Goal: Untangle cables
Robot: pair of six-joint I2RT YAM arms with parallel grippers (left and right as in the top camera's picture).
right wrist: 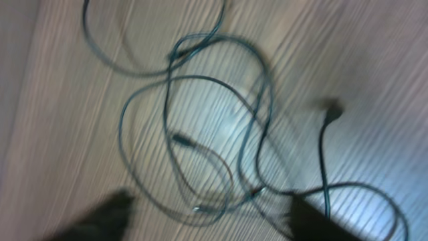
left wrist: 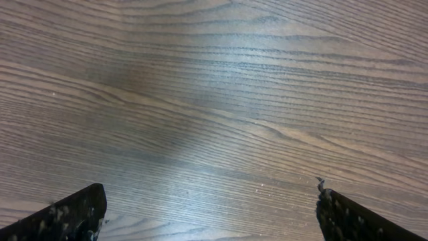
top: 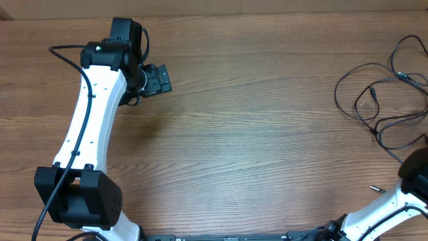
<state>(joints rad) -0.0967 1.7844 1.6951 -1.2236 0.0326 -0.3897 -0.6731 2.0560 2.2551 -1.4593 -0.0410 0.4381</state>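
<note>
The cables point(top: 382, 94) lie as loose, overlapping black loops at the table's far right. In the blurred right wrist view the cables point(right wrist: 200, 127) spread out on the wood below the camera, with small plug tips showing. My right gripper point(right wrist: 210, 219) hangs over them, open. Its fingertips point(right wrist: 110, 214) stand wide apart, and a few strands lie on the table between them, not gripped. My left gripper point(top: 159, 80) is far off at the upper left. In its own view the left gripper point(left wrist: 210, 217) is open over bare wood with nothing between its fingers.
The left arm point(top: 90, 127) stretches from the front left corner toward the back of the wooden table point(top: 254, 134). The right arm point(top: 414, 175) comes in at the front right corner, its gripper end cut off by the overhead view's edge.
</note>
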